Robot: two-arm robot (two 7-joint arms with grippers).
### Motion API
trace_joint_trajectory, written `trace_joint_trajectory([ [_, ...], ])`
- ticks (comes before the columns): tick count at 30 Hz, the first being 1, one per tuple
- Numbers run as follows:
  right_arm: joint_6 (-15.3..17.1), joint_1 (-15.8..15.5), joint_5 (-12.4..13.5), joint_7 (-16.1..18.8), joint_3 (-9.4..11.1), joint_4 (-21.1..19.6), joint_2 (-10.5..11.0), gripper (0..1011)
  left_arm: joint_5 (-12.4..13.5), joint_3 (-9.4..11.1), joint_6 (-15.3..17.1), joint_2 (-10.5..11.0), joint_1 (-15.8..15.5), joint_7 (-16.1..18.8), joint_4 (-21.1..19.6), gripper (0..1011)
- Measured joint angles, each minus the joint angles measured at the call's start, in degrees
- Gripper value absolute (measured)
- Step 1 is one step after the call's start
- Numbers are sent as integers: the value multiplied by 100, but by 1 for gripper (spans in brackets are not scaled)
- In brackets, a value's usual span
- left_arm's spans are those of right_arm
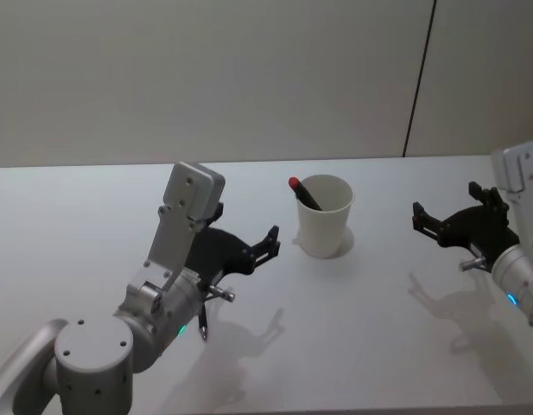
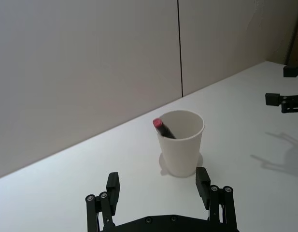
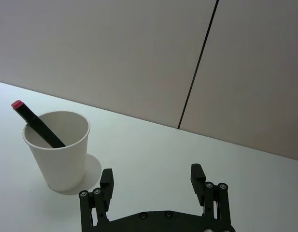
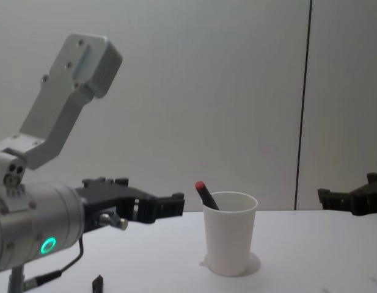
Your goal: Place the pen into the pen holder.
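Observation:
The pen (image 1: pixel 302 192) stands slanted inside the pen holder (image 1: pixel 325 226), a white paper cup. Its red end (image 2: pixel 158 123) sticks out over the rim on the side toward my left arm. My left gripper (image 1: pixel 271 242) hovers open and empty a short way left of the cup, fingers pointing at it. In the left wrist view the cup (image 2: pixel 181 150) stands just beyond the spread fingertips (image 2: pixel 113 180). My right gripper (image 1: pixel 446 201) is open and empty, well to the right of the cup. The right wrist view has the cup (image 3: pixel 59 154) and pen (image 3: pixel 37 123) off to one side.
The white table (image 1: pixel 378 346) runs to a plain wall with a dark vertical seam (image 1: pixel 419 78). A tiny black stub (image 4: pixel 98 284) lies on the table near the front left, below my left arm.

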Motion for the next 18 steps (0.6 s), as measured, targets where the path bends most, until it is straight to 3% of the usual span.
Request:
trace_joint_trajectory([
  [18,12,-8,-2,2,-1,-10,7,1001,-721,-69,860,-51,234,622,41,1000],
])
